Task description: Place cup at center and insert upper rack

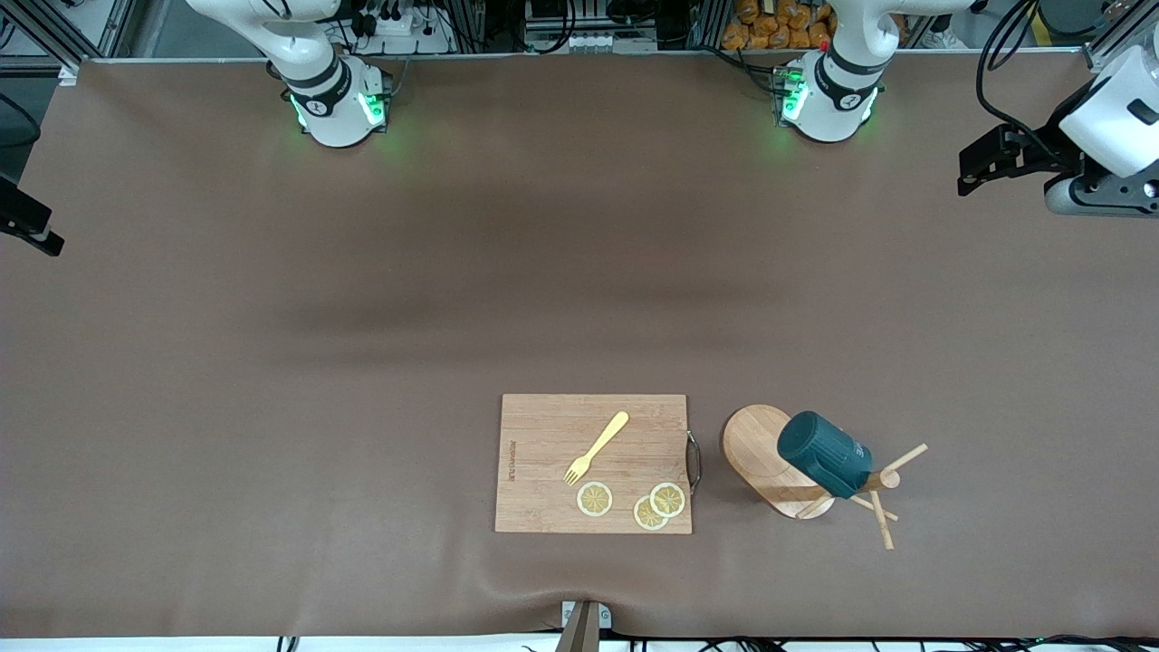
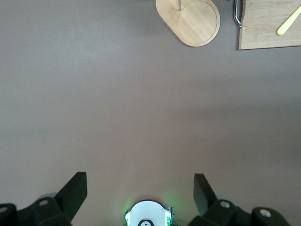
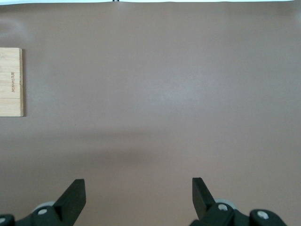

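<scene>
A: Where's the cup (image 1: pixel 822 453)?
B: Dark teal, tilted on a peg of the wooden rack (image 1: pixel 777 462), just beside the cutting board (image 1: pixel 543 444) toward the left arm's end.
A: The table (image 1: pixel 272 407)?
B: Brown, mostly bare; fork (image 1: pixel 596 448) and lemon slices (image 1: pixel 594 499) on the board.
A: Grippers?
B: Left gripper (image 2: pixel 139 193) and right gripper (image 3: pixel 138 195) wait over bare table, fingers spread

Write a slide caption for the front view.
Dark teal-green mug hanging on a light wooden mug tree beside a rectangular wooden cutting board; both arms wait high, fingers spread.
</scene>
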